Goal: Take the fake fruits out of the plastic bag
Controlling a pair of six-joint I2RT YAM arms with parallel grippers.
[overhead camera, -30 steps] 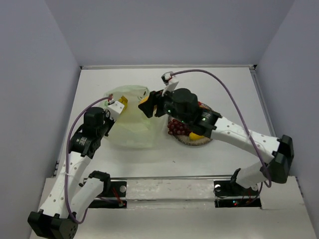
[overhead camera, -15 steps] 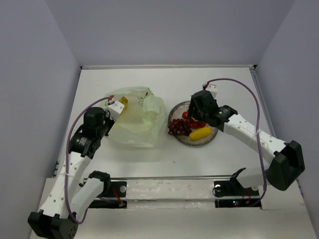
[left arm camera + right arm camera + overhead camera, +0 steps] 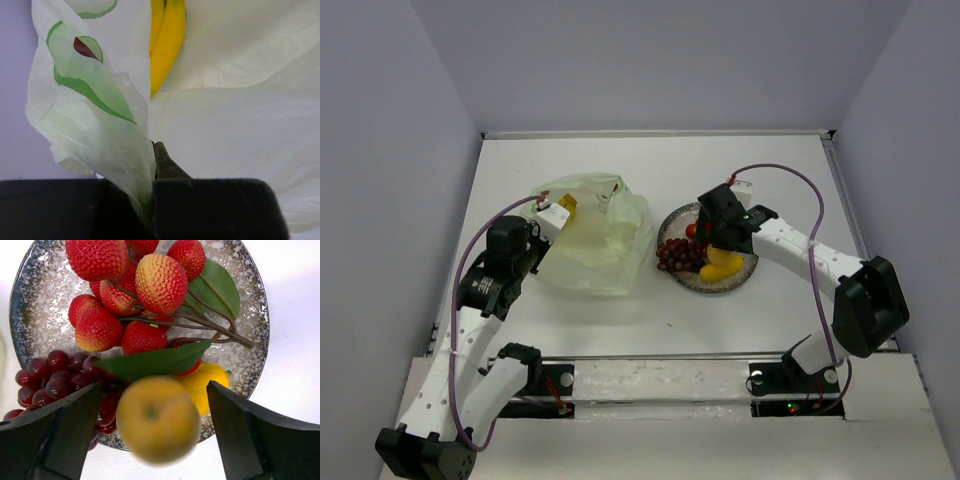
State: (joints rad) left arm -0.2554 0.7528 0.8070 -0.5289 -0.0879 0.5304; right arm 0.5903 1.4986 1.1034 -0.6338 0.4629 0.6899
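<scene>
The pale yellow-green plastic bag (image 3: 595,245) lies left of centre. My left gripper (image 3: 552,212) is shut on its edge, and in the left wrist view the film (image 3: 90,115) is pinched between the jaws with a yellow banana (image 3: 167,40) beyond it. My right gripper (image 3: 713,235) is open over the speckled plate (image 3: 672,222). A blurred round yellow-orange fruit (image 3: 157,422) sits between its jaws, touching neither finger. On the plate (image 3: 257,335) lie a dark red grape bunch (image 3: 55,377), a bunch of red fruits with leaves (image 3: 125,295) and a yellow oblong fruit (image 3: 212,382).
White walls enclose the table on the left, back and right. The right arm's cable (image 3: 790,185) arcs over the back right of the table. The arm bases stand on the rail (image 3: 650,385) at the near edge.
My right gripper moved from the bag's mouth to over the plate with a yellow-orange fruit. Its jaws now stand open around the blurred fruit. The left gripper has not moved.
</scene>
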